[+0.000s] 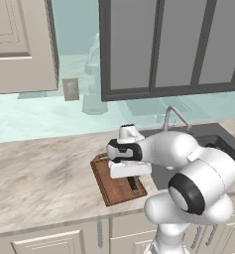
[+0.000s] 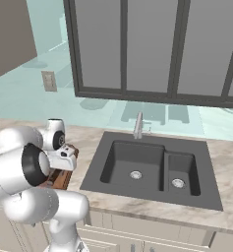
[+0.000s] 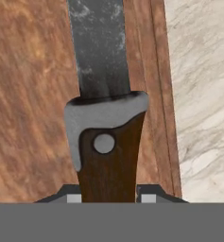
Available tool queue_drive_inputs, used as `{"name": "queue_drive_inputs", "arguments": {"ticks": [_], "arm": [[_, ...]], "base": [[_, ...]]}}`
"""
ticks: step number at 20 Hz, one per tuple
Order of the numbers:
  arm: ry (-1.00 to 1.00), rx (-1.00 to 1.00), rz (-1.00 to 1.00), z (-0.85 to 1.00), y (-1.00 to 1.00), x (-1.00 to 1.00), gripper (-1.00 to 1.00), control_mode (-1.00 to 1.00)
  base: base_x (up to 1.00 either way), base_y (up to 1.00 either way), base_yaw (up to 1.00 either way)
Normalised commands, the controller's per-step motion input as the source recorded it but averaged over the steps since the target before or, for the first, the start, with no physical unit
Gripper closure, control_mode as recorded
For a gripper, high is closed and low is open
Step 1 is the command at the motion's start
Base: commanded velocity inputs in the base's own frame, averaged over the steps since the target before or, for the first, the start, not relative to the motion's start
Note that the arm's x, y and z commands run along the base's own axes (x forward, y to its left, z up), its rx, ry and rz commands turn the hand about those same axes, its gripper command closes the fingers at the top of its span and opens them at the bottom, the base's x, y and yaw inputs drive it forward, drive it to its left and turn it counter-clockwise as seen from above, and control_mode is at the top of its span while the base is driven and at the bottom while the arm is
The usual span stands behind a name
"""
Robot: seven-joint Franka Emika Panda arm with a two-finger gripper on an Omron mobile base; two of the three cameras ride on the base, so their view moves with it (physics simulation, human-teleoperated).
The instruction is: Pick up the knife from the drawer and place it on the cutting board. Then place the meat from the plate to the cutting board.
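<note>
Beside sink (image 2: 152,170), cutting board (image 1: 111,186) (knife (image 3: 106,113) above)

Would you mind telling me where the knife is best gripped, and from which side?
Grip the knife by its brown handle, from straight above. It lies flat along the cutting board, and the handle is narrow enough for the gripper, which is shut across it here.
</note>
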Motion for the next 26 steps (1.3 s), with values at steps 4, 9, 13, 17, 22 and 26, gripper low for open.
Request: {"name": "queue_drive_inputs", "arguments": {"ticks": [4,9,13,17,22,26], "arm": [[-0.02,0.00,0.00,-0.30,0.17,0.11,1.00,-1.00],[-0.12,0.00,0.01,-0.30,0.07,0.11,1.00,-1.00],[-0.06,0.00,0.01,-0.29,0.00,0.12,1.00,-1.00],[-0.09,0.00,0.01,-0.18,0.00,0.11,1.00,-1.00],[-0.03,0.00,0.00,-0.13,0.00,0.03,-1.00,-1.00],[0.00,0.02,0.00,0.13,-0.01,-0.02,-1.00,-1.00]], "base": [[0.00,0.00,0.00],[0.00,0.00,0.00],[0.00,0.00,0.00],[0.00,0.00,0.00],[0.00,0.00,0.00],[0.00,0.00,0.00]]}}
